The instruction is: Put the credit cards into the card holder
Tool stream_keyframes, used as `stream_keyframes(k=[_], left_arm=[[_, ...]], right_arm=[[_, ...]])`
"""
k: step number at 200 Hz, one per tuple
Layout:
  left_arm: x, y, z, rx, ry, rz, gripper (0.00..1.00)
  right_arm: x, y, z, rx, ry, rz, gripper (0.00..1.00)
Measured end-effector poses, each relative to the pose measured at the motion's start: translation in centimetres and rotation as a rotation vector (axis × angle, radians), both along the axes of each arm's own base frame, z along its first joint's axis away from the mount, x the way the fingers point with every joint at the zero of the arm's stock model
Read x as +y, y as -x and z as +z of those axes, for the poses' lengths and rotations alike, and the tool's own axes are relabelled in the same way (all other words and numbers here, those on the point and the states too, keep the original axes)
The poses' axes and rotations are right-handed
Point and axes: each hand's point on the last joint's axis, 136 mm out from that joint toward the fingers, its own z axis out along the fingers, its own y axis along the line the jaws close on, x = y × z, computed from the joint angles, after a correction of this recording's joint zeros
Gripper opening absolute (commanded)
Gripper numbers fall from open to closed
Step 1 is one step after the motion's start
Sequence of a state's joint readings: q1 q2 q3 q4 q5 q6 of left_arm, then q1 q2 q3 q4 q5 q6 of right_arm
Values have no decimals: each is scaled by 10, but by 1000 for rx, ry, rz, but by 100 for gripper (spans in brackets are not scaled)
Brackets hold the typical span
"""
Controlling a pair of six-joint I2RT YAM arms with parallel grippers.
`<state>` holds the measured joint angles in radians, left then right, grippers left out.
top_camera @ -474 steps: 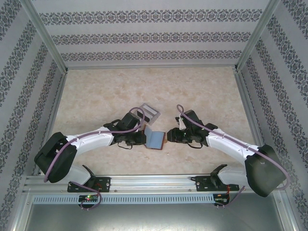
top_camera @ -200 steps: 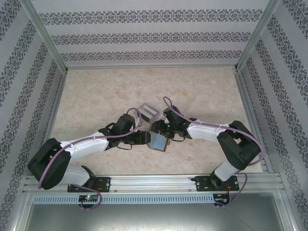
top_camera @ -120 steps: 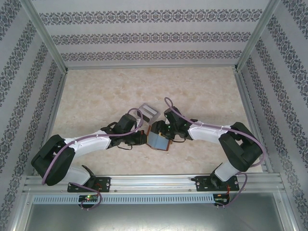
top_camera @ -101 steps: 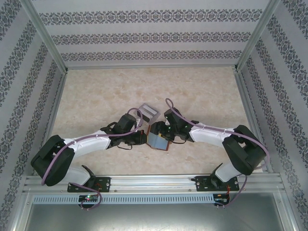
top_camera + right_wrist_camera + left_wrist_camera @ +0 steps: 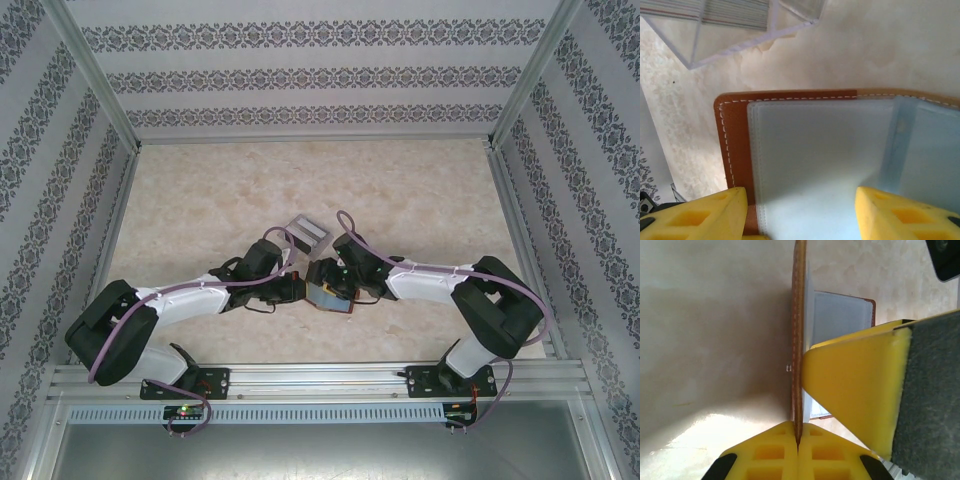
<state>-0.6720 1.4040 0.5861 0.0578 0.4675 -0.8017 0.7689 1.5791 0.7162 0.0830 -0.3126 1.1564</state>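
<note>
From above: card holder (image 5: 328,290) open just below the middle of the frame on the pale marbled surface (image 5: 430,190), grey inside facing up, long axis slanting from upper left down to lower right, brown rim at the lower right end. Just above it, toward upper left and apart from it, a clear plastic tray (image 5: 308,233), contents too small to tell. Left fingers (image 5: 299,288) at the holder's left end, right fingers (image 5: 343,285) at its upper left part. Both arms low, reaching inward from the lower corners with elbows bent, wrists meeting at the holder.

Left wrist view: brown cover of the card holder (image 5: 799,330) seen edge-on, running straight up the middle of the frame, grey sleeves (image 5: 840,322) spread to its right. Left fingers (image 5: 772,452) pressed together on the cover's lower edge at bottom centre. A broad yellow finger with a dark grey pad (image 5: 855,390) slanting in from lower right across the sleeves.

Right wrist view: card holder (image 5: 722,135) open, stitched brown border along top and left, pale grey sleeves (image 5: 815,160) across the middle. Clear plastic tray (image 5: 740,45) at upper left. Right fingers (image 5: 700,215) well apart at the two bottom corners, straddling the sleeves, clamped on nothing.
</note>
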Motion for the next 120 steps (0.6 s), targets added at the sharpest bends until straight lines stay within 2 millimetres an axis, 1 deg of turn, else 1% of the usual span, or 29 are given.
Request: stream_keyframes(k=[22,32,43,66,90,120], left_arm=[[0,0,0,1,3,3,0],[0,0,0,2,3,5,5],[0,0,0,3,3,6,8],[0,0,0,5,2,6,9],[0,0,0,6,3,6,15],[0,0,0,6,3,6,17]], right_arm=[[-4,0,-4,-3,20,-6,70],[-5,0,-5,-6,25,-6,72],[-6,0,-6,-7,30,-4,72],[-6,0,-8,-13,37,5,68],[-6,0,-8,-20,41,10,56],[-11,1,-12,-24,68,16,52]])
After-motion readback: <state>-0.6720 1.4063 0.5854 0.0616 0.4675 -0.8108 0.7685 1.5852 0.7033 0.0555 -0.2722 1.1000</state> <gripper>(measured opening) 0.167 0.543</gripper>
